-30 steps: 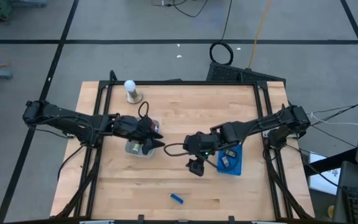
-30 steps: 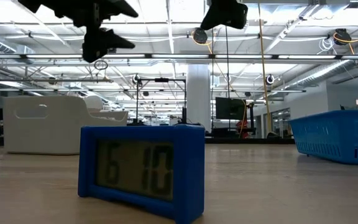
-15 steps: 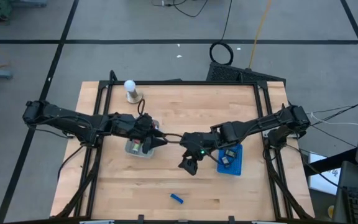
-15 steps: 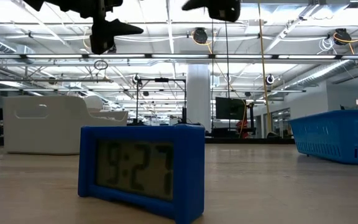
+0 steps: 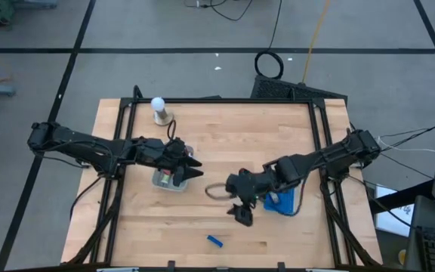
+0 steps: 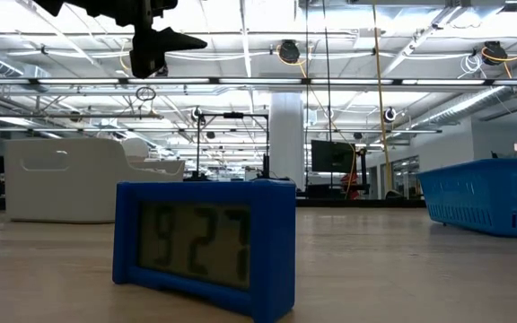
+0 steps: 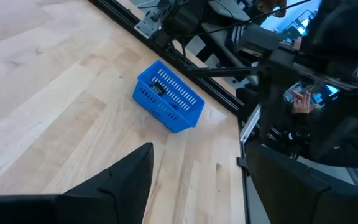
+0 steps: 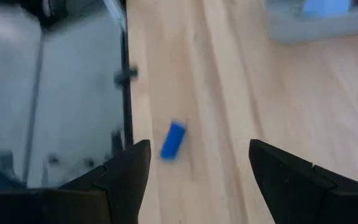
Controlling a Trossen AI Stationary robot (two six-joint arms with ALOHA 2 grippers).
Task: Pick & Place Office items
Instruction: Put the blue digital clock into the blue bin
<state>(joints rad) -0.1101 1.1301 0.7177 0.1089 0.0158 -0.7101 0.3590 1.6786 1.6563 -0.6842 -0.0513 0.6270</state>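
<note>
A small blue blocky item [image 5: 214, 241] stands upright on the wood near the table's near edge. The low view shows it close up as a blue clock with a grey display [image 6: 205, 247]. My right gripper [image 5: 242, 217] hovers open just to the far right of it, and the right wrist view shows the blue item [image 8: 173, 140] ahead of the right gripper [image 8: 197, 168]. My left gripper [image 5: 193, 168] is open above the grey tray [image 5: 165, 181], which holds small items. It also shows high up in the low view [image 6: 155, 40]. The blue tray [image 5: 282, 201] holds a few small items.
A white ball on a brass base [image 5: 158, 110] stands at the far left of the table. The blue tray [image 7: 169, 99] sits at the right, the grey tray [image 8: 316, 18] left of centre. A black frame rail [image 5: 217, 100] borders the tabletop. Bare wood lies between the trays.
My right gripper has moved from beside the blue tray toward the table's near edge, toward the blue item, and has dropped out of the low view's top. It stayed open. The left arm has barely moved.
</note>
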